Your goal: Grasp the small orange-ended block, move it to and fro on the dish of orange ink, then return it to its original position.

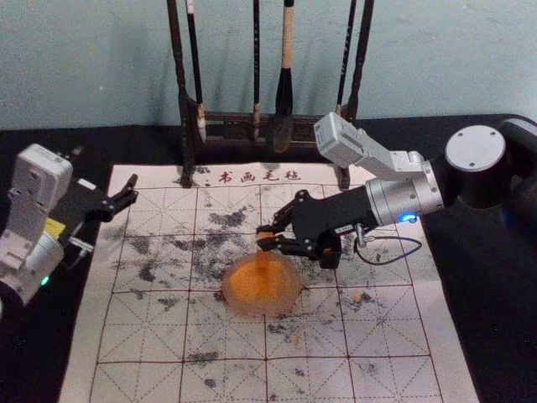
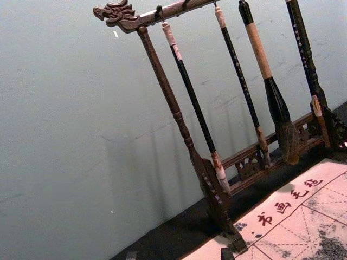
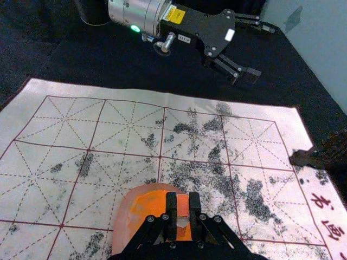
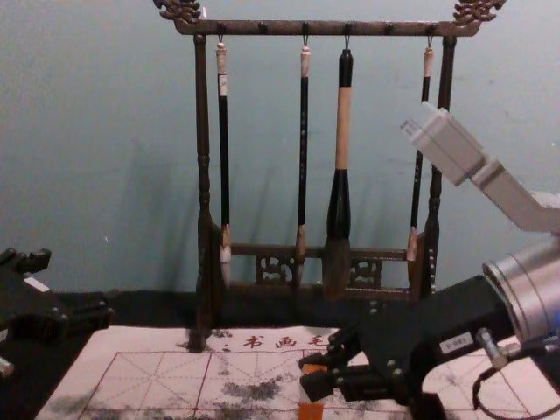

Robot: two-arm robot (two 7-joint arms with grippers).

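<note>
Orange ink (image 1: 242,281) in the dish (image 1: 264,310), head view: R gripper (image 1: 266,237) is over it, pinching the block (image 1: 263,259) near its top, lower end at the ink — can't tell if it's pressing on the bottom. Too much down-force on the to-and-fro would prob. twist the block in that short grip or shove the dish across the mat (image 1: 151,336). L gripper (image 1: 105,166) is parked by the mat's left edge, fingers spread. L wrist view: rack (image 2: 176,118) w/ brushes (image 2: 196,105), low risk AFAICT. R wrist view: block's betw. both fingertips over the dish; a pinch this narrow could slip if ink gets on the pads. Chest view: block hangs below the fingertips, approx. upright — carry it back too wet & drips may spot the mat, and a tilt at set-down could topple it
</note>
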